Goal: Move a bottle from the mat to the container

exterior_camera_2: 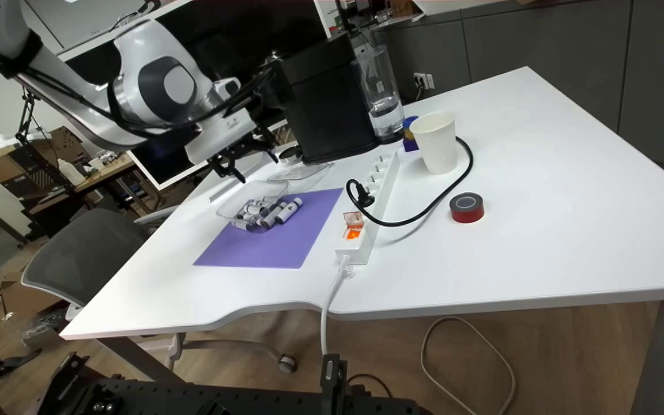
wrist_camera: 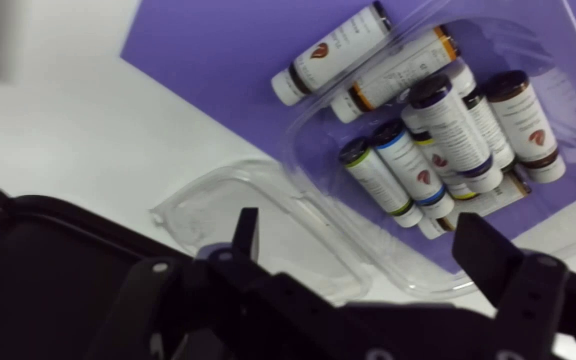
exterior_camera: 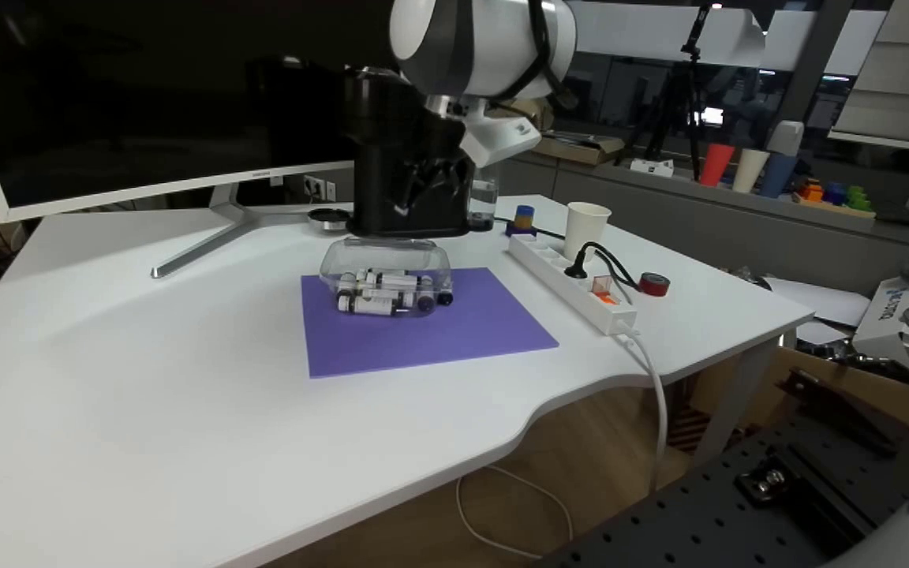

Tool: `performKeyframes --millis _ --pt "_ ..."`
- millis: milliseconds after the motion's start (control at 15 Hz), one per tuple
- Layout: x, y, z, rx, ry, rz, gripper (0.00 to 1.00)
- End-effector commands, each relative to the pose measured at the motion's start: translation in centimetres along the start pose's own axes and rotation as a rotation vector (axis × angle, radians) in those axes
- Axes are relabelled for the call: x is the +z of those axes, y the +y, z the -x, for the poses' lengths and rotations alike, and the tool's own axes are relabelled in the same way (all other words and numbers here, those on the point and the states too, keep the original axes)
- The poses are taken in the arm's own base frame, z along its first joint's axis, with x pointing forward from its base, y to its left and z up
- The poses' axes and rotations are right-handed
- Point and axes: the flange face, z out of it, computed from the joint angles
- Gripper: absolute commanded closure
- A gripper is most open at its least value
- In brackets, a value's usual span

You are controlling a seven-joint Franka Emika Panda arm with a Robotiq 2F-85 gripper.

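At the lower left of the wrist view stood the bin (wrist_camera: 75, 220). Across the upper part spread the mat (wrist_camera: 208, 60), with one bottle (wrist_camera: 340, 50) on it at top centre, just outside the tub (wrist_camera: 563, 95). Along the bottom, from centre to right, the gripper (wrist_camera: 360, 235) stood with jaws wide apart. Toward the upper right, the tub held more bottles (wrist_camera: 450, 127).

Spread hand (exterior_camera_2: 259, 169), purple mat (exterior_camera_2: 268, 249), clear tub (exterior_camera_2: 233, 203) of bottles (exterior_camera_2: 271, 216) (one bottle (exterior_camera_2: 289, 211) outside), black bin (exterior_camera_2: 332, 106)
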Motion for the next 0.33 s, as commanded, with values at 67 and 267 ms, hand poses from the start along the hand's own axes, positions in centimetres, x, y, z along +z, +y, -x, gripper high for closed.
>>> performKeyframes --millis 67,267 --pt "-8.7 4.2 1.6 0.156 -0.055 0.171 0.0" --pt "-13.4 6.2 3.3 0.2 -0.122 0.284 0.0"
